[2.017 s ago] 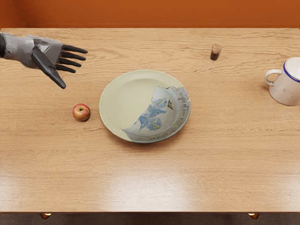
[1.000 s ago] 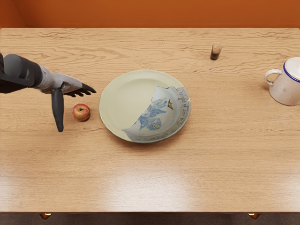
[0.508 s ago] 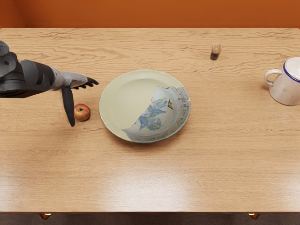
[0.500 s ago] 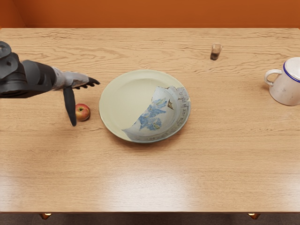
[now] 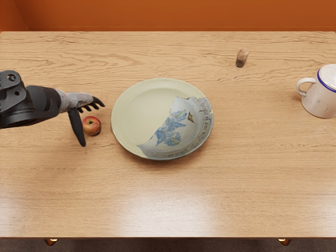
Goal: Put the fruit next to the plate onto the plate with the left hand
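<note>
1. Table [image 5: 168, 199]: wood-grain top with a glossy sheen in front of the plate [image 5: 137, 107]. Nothing you need there.
2. Apple [image 5: 91, 125]: small, round, smooth red-yellow skin. It sits on the table just left of the plate, not on it. Expect it to roll if nudged.
3. Left hand [image 5: 80, 107]: dark fingers spread, grasping nothing. The thumb hangs just left of the apple and the fingers are just behind it; can't tell if anything touches.
4. Step, as I read it: pre-grasp. Next you need to drop lower, close thumb and fingers around the apple, lift, then carry it right over the rim.
5. Plate: shallow, round, cream glaze, with a blue floral patch on its right half. The bare left half looks like the easy landing spot.
6. Mug [image 5: 321, 92]: white with a blue rim, far right of the plate.
7. Small brown cork-like stub [image 5: 241, 58]: behind the plate, to the right.
</note>
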